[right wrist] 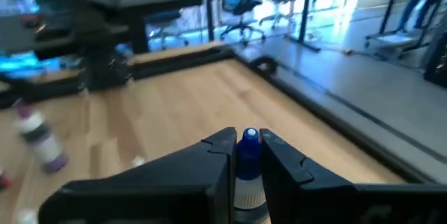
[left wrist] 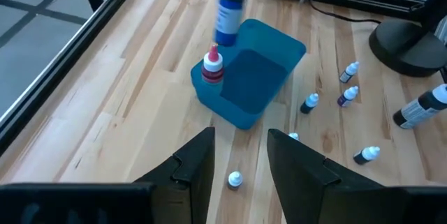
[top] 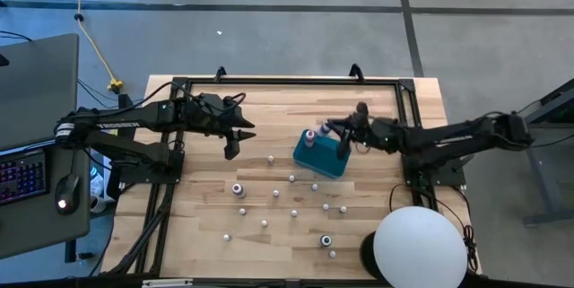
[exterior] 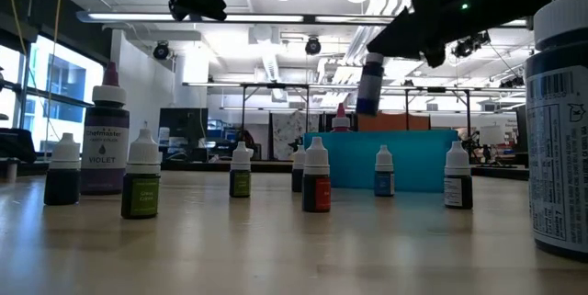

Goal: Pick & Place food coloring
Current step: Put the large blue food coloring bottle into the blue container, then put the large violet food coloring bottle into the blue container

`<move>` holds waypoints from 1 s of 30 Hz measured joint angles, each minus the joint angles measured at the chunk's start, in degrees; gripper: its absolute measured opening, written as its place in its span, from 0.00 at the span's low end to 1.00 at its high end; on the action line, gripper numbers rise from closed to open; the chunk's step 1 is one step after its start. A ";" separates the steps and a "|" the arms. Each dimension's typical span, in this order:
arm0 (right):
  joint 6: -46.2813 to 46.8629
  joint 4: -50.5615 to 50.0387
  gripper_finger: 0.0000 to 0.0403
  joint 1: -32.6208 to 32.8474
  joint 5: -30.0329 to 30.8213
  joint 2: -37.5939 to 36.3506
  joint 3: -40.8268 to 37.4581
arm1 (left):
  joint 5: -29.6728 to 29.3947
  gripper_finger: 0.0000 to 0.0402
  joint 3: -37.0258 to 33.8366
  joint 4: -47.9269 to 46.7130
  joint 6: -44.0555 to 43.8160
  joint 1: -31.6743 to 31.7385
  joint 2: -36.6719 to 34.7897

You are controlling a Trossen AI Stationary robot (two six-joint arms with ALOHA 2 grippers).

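A teal box [top: 320, 155] sits mid-table with a pink-topped food coloring bottle [left wrist: 212, 67] standing in its left corner. My right gripper [top: 341, 131] reaches in from the right and is shut on a blue-capped food coloring bottle [left wrist: 229, 8], which hangs in the air over the box [exterior: 395, 157]. My left gripper [top: 231, 147] hovers left of the box, open, with nothing between its fingers [left wrist: 192, 165]. Several small whitish-capped bottles [top: 276, 193] stand on the wood nearer the front edge. My right gripper pinches the bottle between its two fingers, on the sides of the blue cap [right wrist: 249, 139]. The fingers come in nearly level from the table's right side. The bottle [exterior: 370, 84] hangs roughly upright below the fingers, lifted clear of the box and the table.
Two larger dark-topped bottles [top: 238, 189] [top: 327, 240] stand among the small ones, and a tall violet bottle [exterior: 106, 143] shows in the low view. A white dome lamp [top: 420, 248] fills the near right corner. Black frame rails [top: 287, 80] border the table.
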 joint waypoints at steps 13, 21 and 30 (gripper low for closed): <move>4.08 8.21 0.10 0.42 5.01 18.08 0.00 | -1.09 0.33 0.00 0.14 -0.02 0.00 0.00; 4.18 10.93 0.14 -1.01 3.80 22.97 0.04 | -1.05 0.33 0.00 -0.09 0.21 0.00 0.00; 3.61 12.99 0.30 -1.05 3.76 23.26 0.00 | -1.00 0.33 0.00 -0.21 0.22 -0.02 0.00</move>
